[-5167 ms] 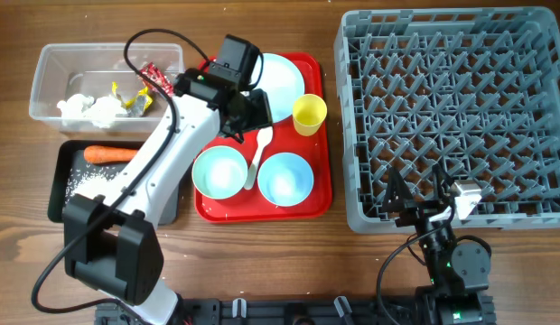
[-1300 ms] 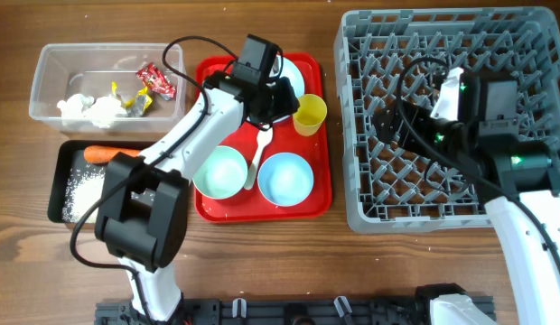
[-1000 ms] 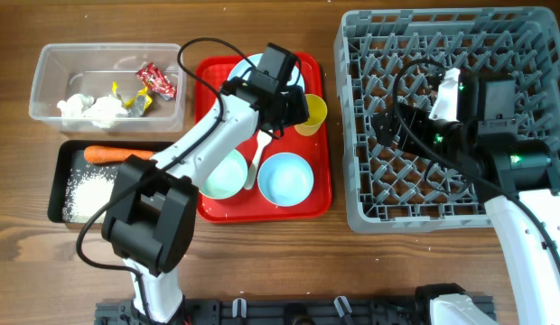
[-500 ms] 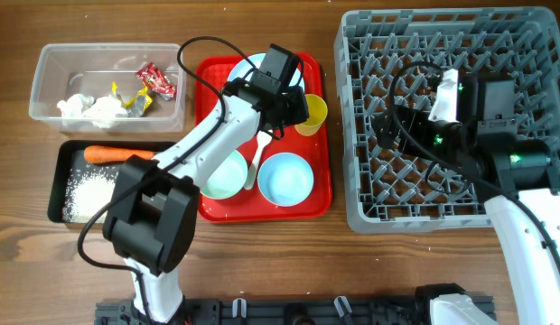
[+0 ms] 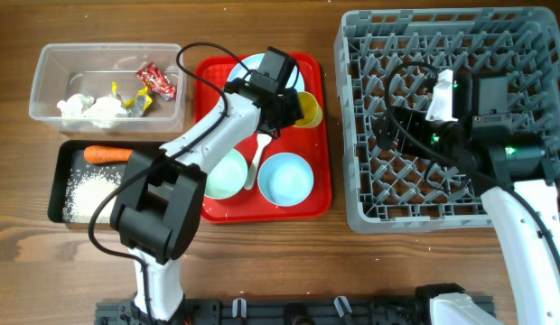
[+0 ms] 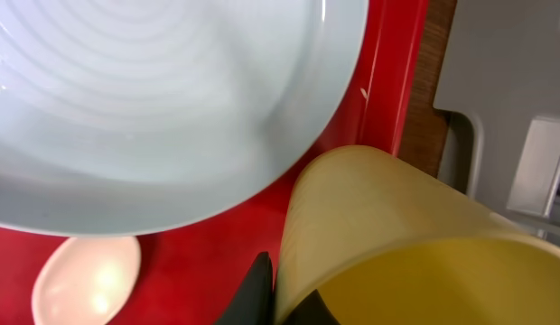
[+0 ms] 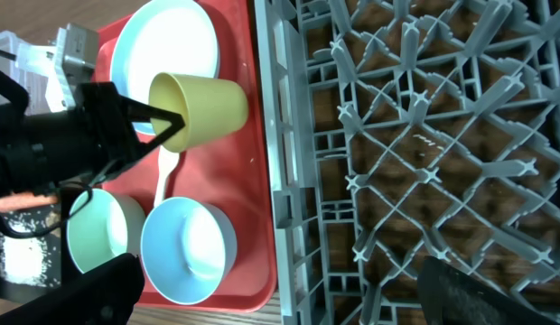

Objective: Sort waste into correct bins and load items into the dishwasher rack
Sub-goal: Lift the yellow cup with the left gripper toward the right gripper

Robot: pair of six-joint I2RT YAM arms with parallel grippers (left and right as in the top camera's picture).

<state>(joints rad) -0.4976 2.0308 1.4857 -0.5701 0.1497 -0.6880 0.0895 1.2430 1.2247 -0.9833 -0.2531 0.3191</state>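
My left gripper (image 5: 294,106) is shut on the rim of the small yellow cup (image 5: 308,108), one finger (image 6: 259,291) outside the wall and one inside. The cup (image 7: 203,108) is tilted slightly above the red tray. Beside it lie the light-blue plate (image 6: 154,99), the white spoon (image 5: 260,149), the pale green bowl (image 5: 230,176) and the light-blue bowl (image 5: 285,178). Over the left part of the grey dishwasher rack (image 5: 497,54) hovers my right gripper (image 5: 397,122), open and holding nothing.
The red tray (image 5: 262,215) lies just left of the rack. A clear tub (image 5: 45,63) at the far left holds tissues (image 5: 90,108) and wrappers (image 5: 155,79). The black tray (image 5: 56,194) below it holds a carrot (image 5: 108,153) and rice (image 5: 90,188).
My left gripper has closed on the yellow cup's rim, and the cup has tilted slightly from upright. The right arm has moved sideways and risen above the rack.
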